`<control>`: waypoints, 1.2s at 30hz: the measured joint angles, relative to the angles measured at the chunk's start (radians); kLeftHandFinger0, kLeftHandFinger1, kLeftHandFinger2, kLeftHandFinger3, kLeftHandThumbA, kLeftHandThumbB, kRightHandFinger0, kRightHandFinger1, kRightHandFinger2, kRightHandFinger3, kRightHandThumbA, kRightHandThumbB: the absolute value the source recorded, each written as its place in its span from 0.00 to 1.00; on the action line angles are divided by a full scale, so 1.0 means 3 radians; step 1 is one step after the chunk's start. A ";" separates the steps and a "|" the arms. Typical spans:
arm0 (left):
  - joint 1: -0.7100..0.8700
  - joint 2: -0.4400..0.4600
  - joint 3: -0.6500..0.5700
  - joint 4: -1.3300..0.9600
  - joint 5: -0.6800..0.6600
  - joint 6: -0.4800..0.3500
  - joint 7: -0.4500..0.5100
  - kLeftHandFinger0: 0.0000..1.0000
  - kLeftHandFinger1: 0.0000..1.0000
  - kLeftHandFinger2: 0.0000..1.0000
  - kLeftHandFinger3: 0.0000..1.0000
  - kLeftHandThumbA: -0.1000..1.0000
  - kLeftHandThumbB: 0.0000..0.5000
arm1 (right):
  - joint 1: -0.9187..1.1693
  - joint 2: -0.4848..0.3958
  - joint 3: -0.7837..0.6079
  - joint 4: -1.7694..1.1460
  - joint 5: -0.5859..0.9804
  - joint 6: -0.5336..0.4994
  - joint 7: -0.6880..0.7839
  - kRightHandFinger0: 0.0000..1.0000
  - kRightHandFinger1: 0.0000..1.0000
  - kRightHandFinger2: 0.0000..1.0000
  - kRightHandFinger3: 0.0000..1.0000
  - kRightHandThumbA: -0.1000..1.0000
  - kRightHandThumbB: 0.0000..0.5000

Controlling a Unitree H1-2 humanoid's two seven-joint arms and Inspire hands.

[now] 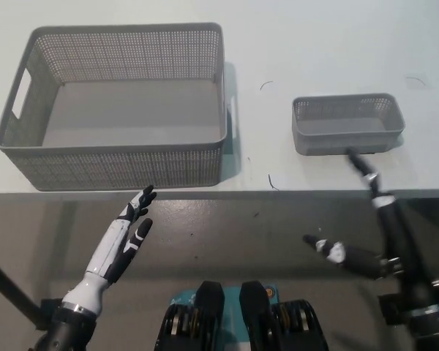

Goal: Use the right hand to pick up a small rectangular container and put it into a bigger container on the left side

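A small grey mesh container (348, 123) stands on the white table at the right. A bigger grey mesh basket (121, 157) with side handles stands at the left, nothing in it. My black right hand (373, 219) is open below the small container, fingers spread; one fingertip reaches up to the container's front lower edge, and the thumb points left. My white left hand (128, 230) rests open below the big basket, off the table's front edge.
The white table (314, 44) ends at a front edge just below both containers, with a grey floor beneath. A dark pole (7, 292) crosses the lower left corner. Small dark marks dot the table between the containers.
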 measured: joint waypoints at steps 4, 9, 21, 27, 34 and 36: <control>0.0000 0.0001 0.0001 0.0000 0.0000 -0.0002 0.0000 1.00 1.00 1.00 1.00 1.00 0.42 | -0.0228 -0.0397 -0.0108 -0.0455 -0.0147 0.0315 0.0173 1.00 1.00 1.00 1.00 1.00 0.72; 0.0001 0.0000 0.0001 0.0000 0.0000 -0.0002 0.0000 1.00 1.00 1.00 1.00 1.00 0.43 | -0.0780 -0.0847 -0.0119 -0.0493 -0.0207 0.0686 0.0431 1.00 1.00 1.00 1.00 1.00 0.85; 0.0015 -0.0001 0.0000 -0.0003 -0.0002 -0.0001 -0.0001 1.00 1.00 1.00 1.00 1.00 0.43 | -0.2310 -0.1311 0.0262 0.0620 -0.0215 0.1292 0.1108 1.00 1.00 1.00 1.00 1.00 0.88; 0.0065 -0.0003 0.0000 -0.0037 -0.0005 -0.0001 -0.0004 1.00 1.00 1.00 1.00 1.00 0.53 | -0.2907 -0.1312 0.0646 0.1384 -0.0266 0.1447 0.1464 1.00 1.00 1.00 1.00 1.00 0.97; 0.0145 -0.0003 -0.0001 -0.0083 -0.0005 -0.0001 -0.0012 1.00 1.00 1.00 1.00 1.00 0.53 | -0.3526 -0.1298 0.1163 0.2271 -0.0391 0.1542 0.1923 1.00 1.00 1.00 1.00 1.00 0.98; 0.0165 -0.0003 -0.0002 -0.0130 -0.0005 -0.0001 -0.0022 1.00 1.00 1.00 1.00 1.00 0.53 | -0.3662 -0.1287 0.1284 0.2446 -0.0406 0.1574 0.2068 1.00 1.00 1.00 1.00 1.00 0.95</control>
